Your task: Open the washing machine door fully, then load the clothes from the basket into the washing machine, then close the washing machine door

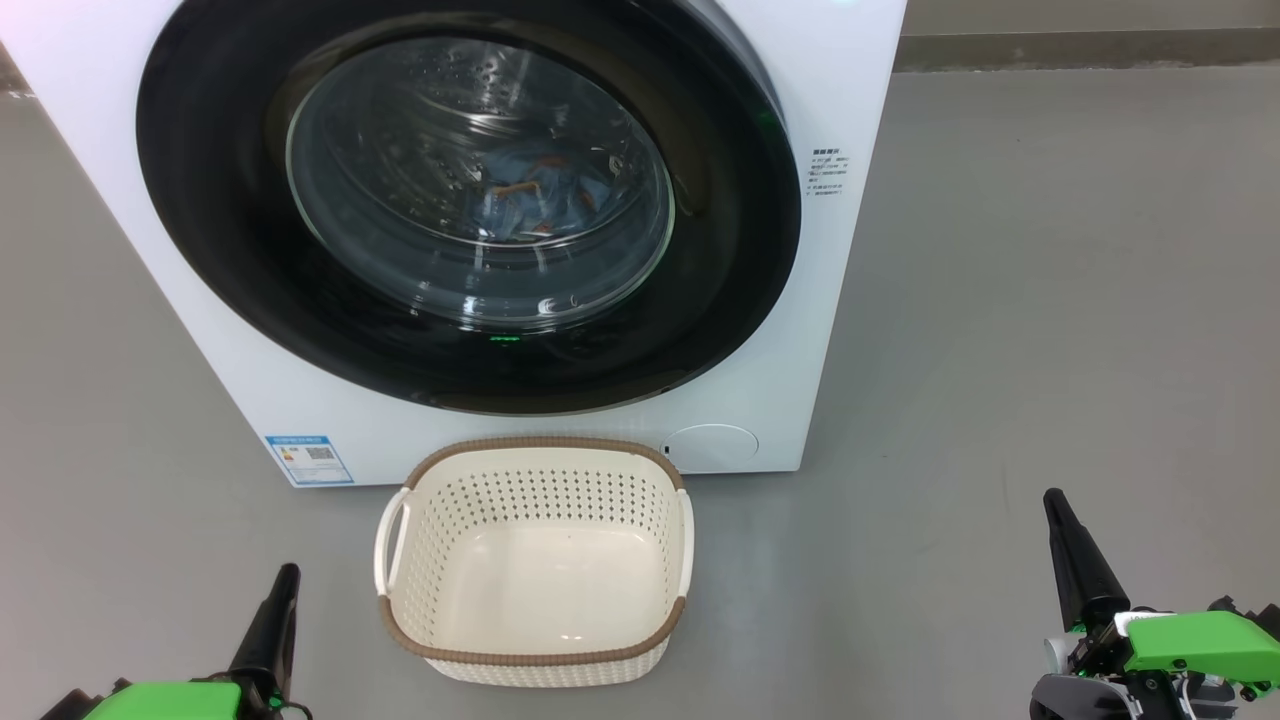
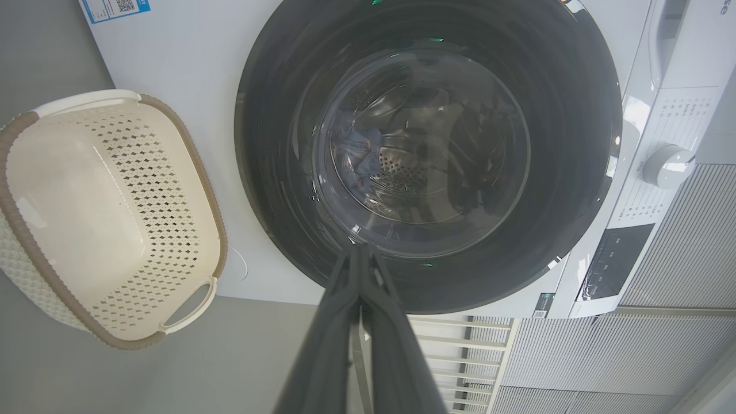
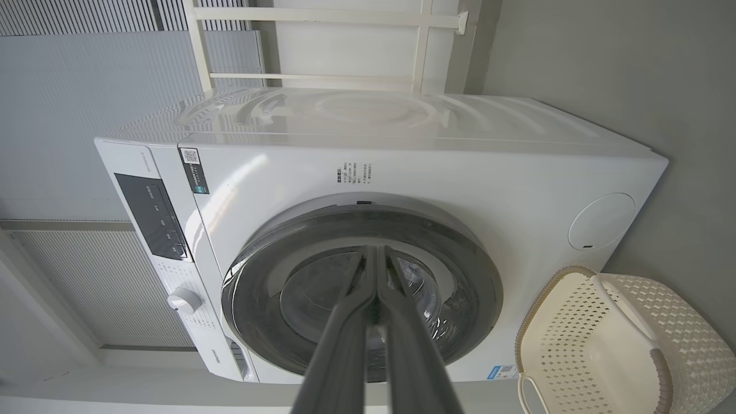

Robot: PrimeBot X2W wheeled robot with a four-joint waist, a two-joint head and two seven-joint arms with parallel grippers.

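Observation:
The white washing machine (image 1: pixel 840 90) stands ahead with its black-rimmed round door (image 1: pixel 250 260) closed against the front. Through the glass I see light blue clothes (image 1: pixel 545 200) with orange-brown print lying in the steel drum. The cream perforated basket (image 1: pixel 535 470) sits on the floor just in front of the machine and holds nothing. My left gripper (image 1: pixel 288 572) is low at the left, shut and holding nothing. My right gripper (image 1: pixel 1052 497) is low at the right, also shut and holding nothing. Both stay well back from the door (image 2: pixel 276 172) (image 3: pixel 477 276) and the basket (image 2: pixel 34 230) (image 3: pixel 678 305).
Grey floor (image 1: pixel 1050 300) spreads wide to the right of the machine and around the basket. A control panel with a dial (image 2: pixel 667 167) is on the machine's upper front. A white rack (image 3: pixel 422 46) and a ribbed wall stand behind the machine.

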